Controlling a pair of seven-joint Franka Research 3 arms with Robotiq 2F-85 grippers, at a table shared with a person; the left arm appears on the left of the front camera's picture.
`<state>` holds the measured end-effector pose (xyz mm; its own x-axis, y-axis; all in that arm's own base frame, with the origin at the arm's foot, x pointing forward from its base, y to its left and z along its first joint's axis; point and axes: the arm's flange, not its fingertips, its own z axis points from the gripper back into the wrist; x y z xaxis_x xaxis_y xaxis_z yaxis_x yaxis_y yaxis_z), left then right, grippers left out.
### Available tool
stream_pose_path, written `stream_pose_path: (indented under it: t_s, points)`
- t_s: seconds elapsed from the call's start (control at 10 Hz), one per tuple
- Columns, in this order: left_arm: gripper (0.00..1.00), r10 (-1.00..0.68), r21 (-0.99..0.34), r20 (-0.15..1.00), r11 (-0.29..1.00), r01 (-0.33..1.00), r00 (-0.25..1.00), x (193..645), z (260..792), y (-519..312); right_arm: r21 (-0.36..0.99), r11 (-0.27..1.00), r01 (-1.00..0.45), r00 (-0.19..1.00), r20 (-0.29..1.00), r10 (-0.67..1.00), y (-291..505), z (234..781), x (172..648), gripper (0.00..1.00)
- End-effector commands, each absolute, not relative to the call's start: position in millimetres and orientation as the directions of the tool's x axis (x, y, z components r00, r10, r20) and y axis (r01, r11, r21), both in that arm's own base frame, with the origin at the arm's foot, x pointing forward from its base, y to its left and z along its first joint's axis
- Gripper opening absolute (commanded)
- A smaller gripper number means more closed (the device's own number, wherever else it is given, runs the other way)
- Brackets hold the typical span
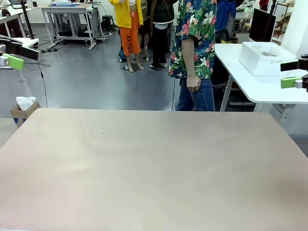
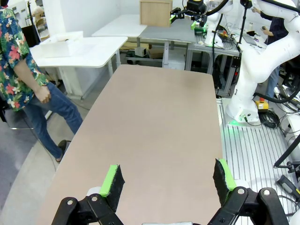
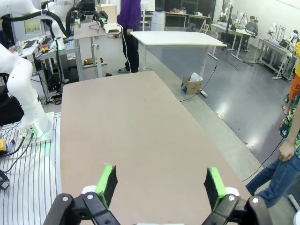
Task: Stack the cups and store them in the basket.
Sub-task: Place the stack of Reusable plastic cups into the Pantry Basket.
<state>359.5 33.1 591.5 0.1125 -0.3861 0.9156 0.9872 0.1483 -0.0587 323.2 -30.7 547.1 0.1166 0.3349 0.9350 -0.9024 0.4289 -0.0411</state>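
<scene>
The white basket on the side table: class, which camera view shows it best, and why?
The front view: the basket sits close on the white side table, rim and walls distinct. The left wrist view shows it farther off, washed out. In the right wrist view I cannot make it out.

Quick count: one tan surface (image 1: 154, 168), two pincers, left pincer (image 2: 168, 183) and right pincer (image 3: 160, 183), several people (image 1: 196, 53) upper middle, and one white bin (image 1: 262, 58) upper right.

Black two-finger grippers, the left gripper (image 2: 168, 180) and the right gripper (image 3: 160, 183), are fitted with green pads (image 2: 111, 179) and round silver screws; a floral shirt (image 1: 197, 36) and blue jeans (image 1: 197, 98) are worn by one person.
</scene>
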Motion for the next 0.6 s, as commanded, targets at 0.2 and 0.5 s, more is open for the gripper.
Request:
stream_pose_path:
  t_s: [0.2, 0.5]
  points:
    - [1.00, -0.363, -0.065, 0.925, 0.147, 0.987, 0.115, 361.2, 595.9, 31.5, -0.060, 0.428, -0.902, 0.088, 0.944, 0.318, -29.2, 547.1, 326.2, 1.00]
    - [1.00, -0.363, -0.065, 0.925, 0.147, 0.987, 0.115, 361.2, 595.9, 31.5, -0.060, 0.428, -0.902, 0.088, 0.944, 0.318, -29.2, 547.1, 326.2, 1.00]
